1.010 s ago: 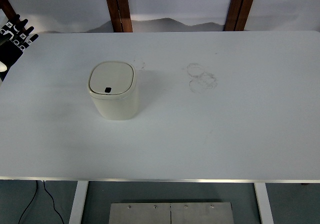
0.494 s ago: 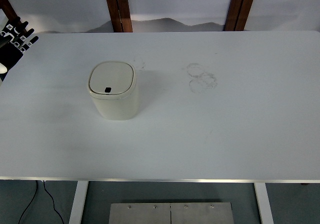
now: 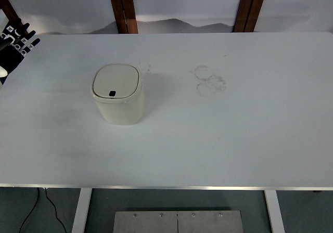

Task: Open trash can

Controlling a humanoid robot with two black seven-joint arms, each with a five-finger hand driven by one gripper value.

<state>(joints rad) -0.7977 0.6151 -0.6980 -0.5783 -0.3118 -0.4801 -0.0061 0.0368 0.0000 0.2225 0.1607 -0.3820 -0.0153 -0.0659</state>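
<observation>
The left hand (image 3: 14,43) is seen still near the upper-left corner, as earlier, fingers extended and empty. The trash can (image 3: 118,93) is left closed on the tabletop (image 3: 234,134), left of centre. A light, rigid plastic body is judged; the dark button (image 3: 112,93) should be pressed.

Bright, even, diffuse light; soft faint shadow right of trash can (image 3: 118,93); sharp focus, no glare

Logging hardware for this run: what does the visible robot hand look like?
Only the left hand shows, at the top-left edge beyond the table. Its fingers are black with small white patches near the tips; the body below them is black, with a white casing at the picture's edge. No cables visible on it. The right arm is out of view.
</observation>
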